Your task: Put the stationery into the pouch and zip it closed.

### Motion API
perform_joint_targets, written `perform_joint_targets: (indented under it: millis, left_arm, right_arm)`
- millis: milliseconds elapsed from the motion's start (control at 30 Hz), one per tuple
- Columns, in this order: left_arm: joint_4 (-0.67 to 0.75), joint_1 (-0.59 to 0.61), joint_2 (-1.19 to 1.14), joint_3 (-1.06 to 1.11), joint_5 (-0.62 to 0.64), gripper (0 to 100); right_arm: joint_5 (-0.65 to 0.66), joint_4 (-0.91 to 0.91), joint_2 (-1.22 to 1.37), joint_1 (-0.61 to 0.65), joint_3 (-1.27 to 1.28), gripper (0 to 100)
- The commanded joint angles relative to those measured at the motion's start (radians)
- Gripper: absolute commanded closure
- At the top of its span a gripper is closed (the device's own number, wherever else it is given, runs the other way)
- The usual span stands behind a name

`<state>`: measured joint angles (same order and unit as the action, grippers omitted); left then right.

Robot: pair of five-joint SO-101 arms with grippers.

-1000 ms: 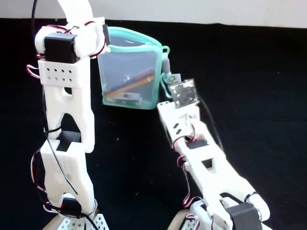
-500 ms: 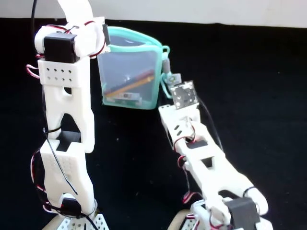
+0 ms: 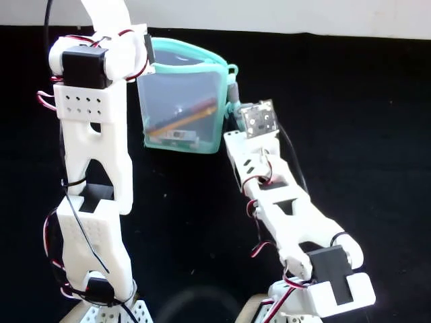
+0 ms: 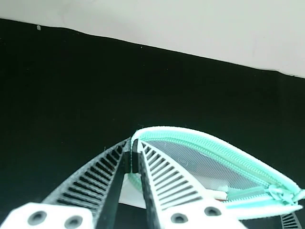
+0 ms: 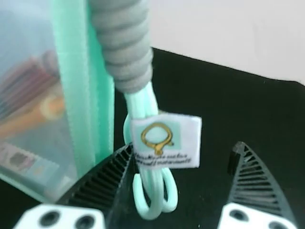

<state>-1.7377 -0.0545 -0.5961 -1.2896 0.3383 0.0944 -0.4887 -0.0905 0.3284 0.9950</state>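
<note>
— While the left gripper (image 4: 132, 155) is clenched on the pouch (image 3: 182, 101) rim, holding it upright, where's the stationery (image 3: 183, 121)?
— Inside the pouch. The right gripper (image 5: 183, 147) is spread wide, 2 fingers either side of the zipper cord (image 5: 151, 198).

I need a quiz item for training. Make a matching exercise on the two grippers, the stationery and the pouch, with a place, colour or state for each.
Things:
1. left gripper
2. right gripper
3. stationery
4. pouch

Place, colour or state:
A. inside the pouch
B. open, at the cord loop
C. mint trim, see-through walls
D. shut on the pouch's rim

Pairs: 1-D, 2-B, 3-A, 4-C
</note>
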Motion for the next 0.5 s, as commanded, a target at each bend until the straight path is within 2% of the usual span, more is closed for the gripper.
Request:
perform_joint_targets:
  millis: [0, 200, 400, 467]
  left_arm:
    - [-0.008, -0.005, -0.039, 0.021, -0.006, 99]
    - [-0.008, -0.005, -0.039, 0.021, -0.006, 99]
    - [-0.008, -0.008, -0.039, 0.021, -0.006, 99]
    - [-0.008, -0.008, -0.039, 0.021, -0.006, 99]
  right_arm:
    - [0.011, -0.021, -0.005, -0.024, -0.042, 70.7]
    - [0.011, -0.021, -0.005, -0.085, -0.053, 70.7]
    - [0.011, -0.021, -0.004, -0.090, -0.053, 70.7]
    - [0.011, -0.021, -0.005, -0.090, -0.053, 73.5]
